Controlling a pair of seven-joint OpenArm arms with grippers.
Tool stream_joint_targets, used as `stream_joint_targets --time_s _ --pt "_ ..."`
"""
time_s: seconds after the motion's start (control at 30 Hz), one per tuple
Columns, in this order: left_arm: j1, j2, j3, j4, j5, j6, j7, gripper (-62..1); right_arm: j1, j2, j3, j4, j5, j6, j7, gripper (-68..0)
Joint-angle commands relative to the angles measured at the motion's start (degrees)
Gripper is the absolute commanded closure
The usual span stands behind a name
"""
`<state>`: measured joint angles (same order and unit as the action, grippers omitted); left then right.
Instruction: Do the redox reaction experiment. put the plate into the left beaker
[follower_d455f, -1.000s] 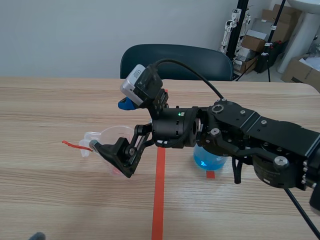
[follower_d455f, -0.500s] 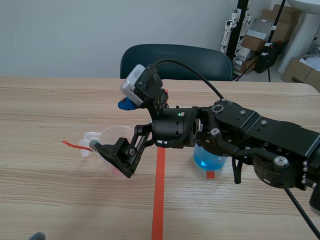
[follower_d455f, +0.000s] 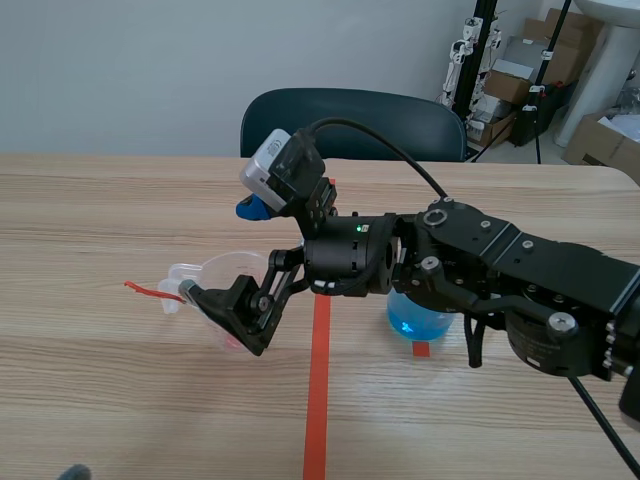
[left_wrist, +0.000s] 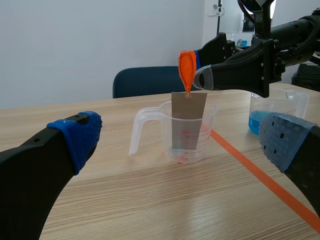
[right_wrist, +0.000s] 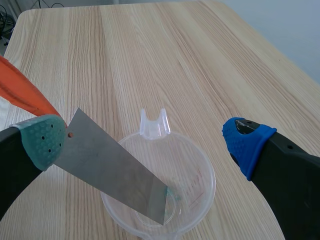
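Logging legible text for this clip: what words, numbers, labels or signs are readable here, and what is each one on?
No text here reads clearly enough to quote.
Red scale marks and numerals on the beaker that the plate stands in: too small to read.
Labels on the cardboard boxes behind the table: too blurred to read.

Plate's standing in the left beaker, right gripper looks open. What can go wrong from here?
1. The plate stands in the left beaker, its orange strip beside one finger of the open right gripper; it could slide against the left beaker rim or end up crooked.
2. If the strip clings on retreat, it may drag the plate out or tip the beaker.
3. The right arm sits over the blue-liquid beaker; a low pullback could knock it.
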<state>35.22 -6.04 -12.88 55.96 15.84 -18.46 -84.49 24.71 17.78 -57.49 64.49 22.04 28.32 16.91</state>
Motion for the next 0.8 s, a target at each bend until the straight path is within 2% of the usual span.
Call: stream_joint_targets --time_s 0.0,0.77 --pt "-0.17 -0.35 -0.07 0.7 -0.39 -0.09 -1.01 -62.3 0.68 -0.31 0.04 0.48 0.39 0.0 1.27 -67.9" --pt "-0.17 -0.35 -0.07 0.7 -0.39 -0.11 -1.01 -62.3 0.66 -0.31 0.04 0.48 0.39 0.02 0.35 -67.9"
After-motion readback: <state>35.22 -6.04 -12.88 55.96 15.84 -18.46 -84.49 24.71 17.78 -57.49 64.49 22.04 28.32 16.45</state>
